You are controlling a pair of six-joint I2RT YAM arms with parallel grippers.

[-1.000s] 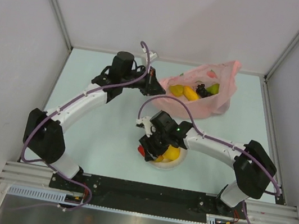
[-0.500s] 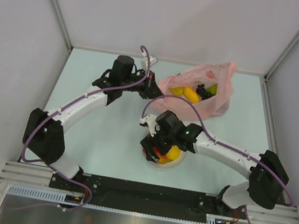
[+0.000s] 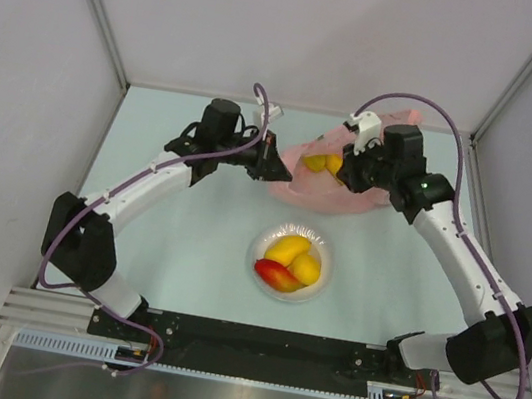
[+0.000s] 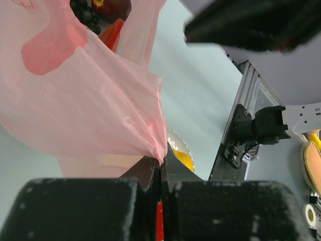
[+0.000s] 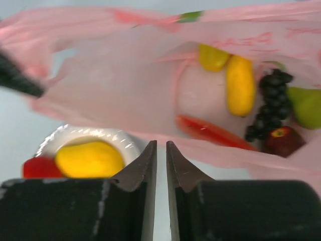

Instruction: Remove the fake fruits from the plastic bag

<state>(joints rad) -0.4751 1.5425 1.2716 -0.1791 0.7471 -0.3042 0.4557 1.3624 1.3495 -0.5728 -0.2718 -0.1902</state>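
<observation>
The pink plastic bag lies at the back of the table. My left gripper is shut on its left edge and holds it up. My right gripper hovers at the bag's mouth with its jaws nearly together and nothing between them. Inside the bag I see two yellow fruits, a grape bunch, a green pear, a dark red apple and a red slice. Two yellow fruits and a red-orange mango lie on the white plate.
The plate stands at the table's middle front, between the two arm bases. It also shows in the right wrist view and the left wrist view. White walls close the table on the left, back and right.
My right arm has left the plate and swung back to the bag's mouth, leaving the red-orange mango on the plate. My left gripper still holds the bag's edge.
</observation>
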